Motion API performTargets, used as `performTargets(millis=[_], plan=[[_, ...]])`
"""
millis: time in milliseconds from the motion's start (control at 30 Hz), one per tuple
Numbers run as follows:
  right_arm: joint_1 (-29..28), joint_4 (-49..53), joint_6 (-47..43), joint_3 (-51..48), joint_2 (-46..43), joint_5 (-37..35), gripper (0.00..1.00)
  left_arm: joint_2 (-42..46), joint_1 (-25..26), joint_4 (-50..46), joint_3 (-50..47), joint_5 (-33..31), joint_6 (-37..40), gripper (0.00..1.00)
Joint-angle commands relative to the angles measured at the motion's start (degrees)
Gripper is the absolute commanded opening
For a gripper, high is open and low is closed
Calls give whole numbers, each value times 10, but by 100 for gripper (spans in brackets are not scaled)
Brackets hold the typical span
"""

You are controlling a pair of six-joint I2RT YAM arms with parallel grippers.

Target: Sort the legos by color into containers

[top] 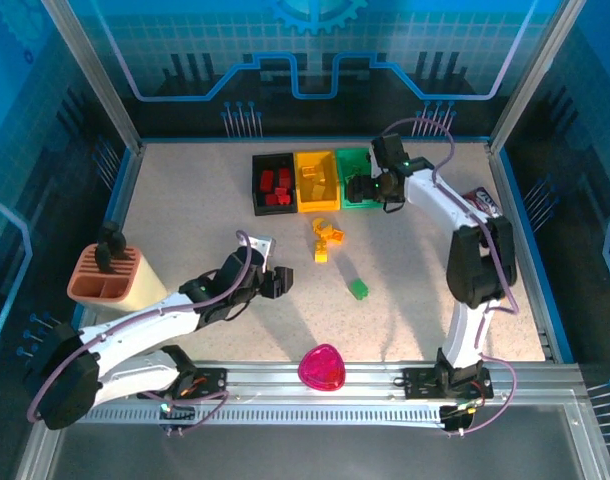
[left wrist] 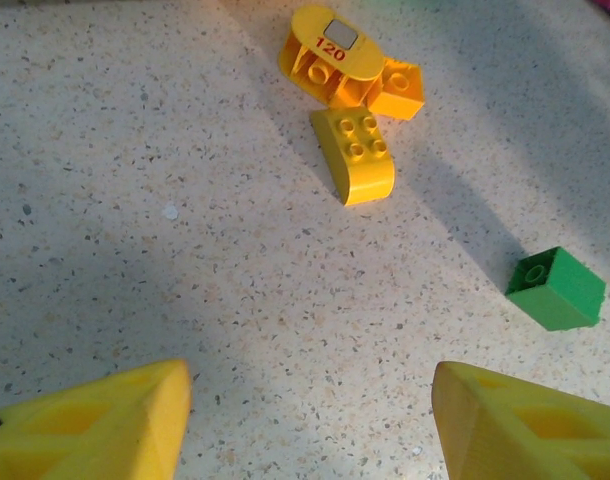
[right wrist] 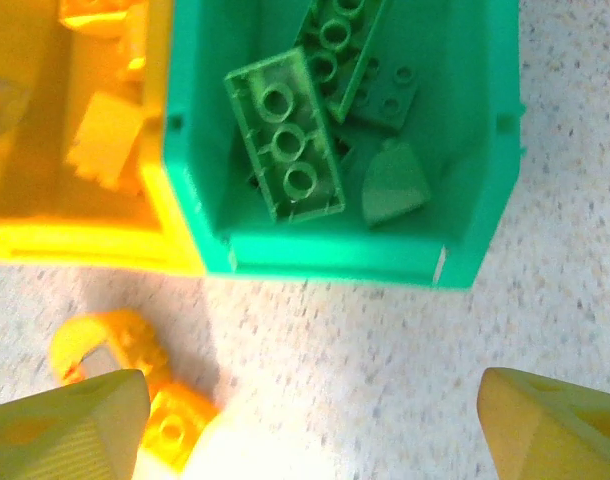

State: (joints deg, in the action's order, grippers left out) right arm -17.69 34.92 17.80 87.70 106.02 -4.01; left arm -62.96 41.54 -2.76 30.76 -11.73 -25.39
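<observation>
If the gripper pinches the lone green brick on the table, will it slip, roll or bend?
The green brick looks like hard, glossy plastic, so probably stiff but slightly slippery. Its flat, boxy sides suggest it would slide, not roll, if pushed.

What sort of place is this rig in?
Probably a robot test cell: aluminium frame with blue panels, two arms bolted to a rail, toy bricks and bins on the table.
</observation>
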Motion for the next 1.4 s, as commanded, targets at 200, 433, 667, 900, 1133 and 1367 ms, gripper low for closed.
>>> performTargets(millis=[200, 433, 667, 900, 1133, 1367], plan=[[-66, -20, -21, -157, -132, 2, 82, -44, 6, 38, 11, 24, 8, 66], [-135, -14, -6, -251, -156, 1, 68, -57, 6, 49, 14, 30, 7, 66], [-210, -6, 40, -291, -126, -60, 66, -56, 7, 53, 11, 29, 1, 66], [-238, -1, 68, -310, -120, -94, 63, -56, 9, 53, 11, 28, 1, 66], [-251, 3, 83, -321, -110, -115, 59, -56, 14, 50, 10, 24, -1, 66], [-268, -3, 99, -334, -100, -113, 44, -56, 16, 53, 7, 23, -2, 66]])
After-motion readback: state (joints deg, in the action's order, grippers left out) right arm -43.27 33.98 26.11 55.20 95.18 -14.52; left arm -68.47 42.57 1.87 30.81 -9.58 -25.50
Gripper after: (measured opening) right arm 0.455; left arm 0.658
